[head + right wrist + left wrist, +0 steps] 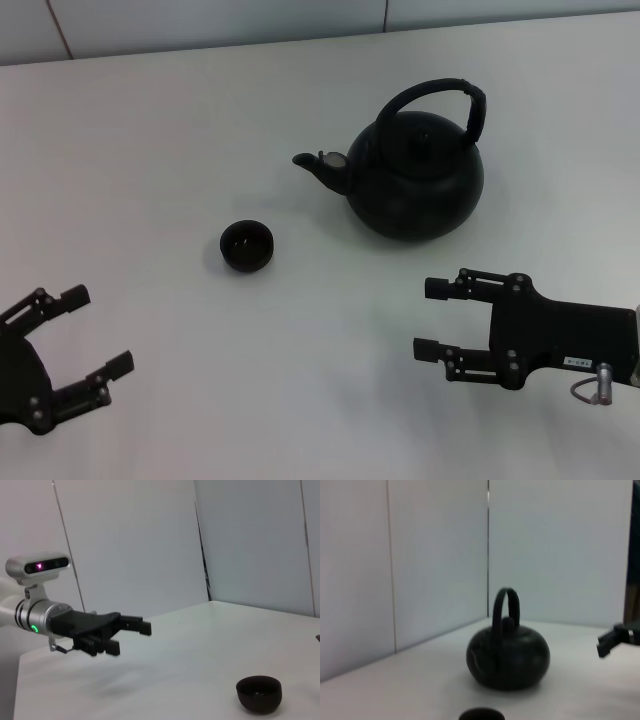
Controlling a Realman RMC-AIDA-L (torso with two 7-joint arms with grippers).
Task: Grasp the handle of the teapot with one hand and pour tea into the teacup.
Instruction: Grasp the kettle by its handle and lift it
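Nothing's grabbed yet: right gripper hangs open, just short of the teapot. Next it needs to rise onto the handle. Left gripper is open too, near the teacup.

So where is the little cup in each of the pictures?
Head view: the teacup sits on the table, left of the teapot, near its spout.
Left wrist view: only the teacup's rim peeks in at the bottom edge, in front of the teapot.
Right wrist view: the teacup is at the lower right; the teapot is not in it.
Shared landmark: the left gripper, also in the head view.
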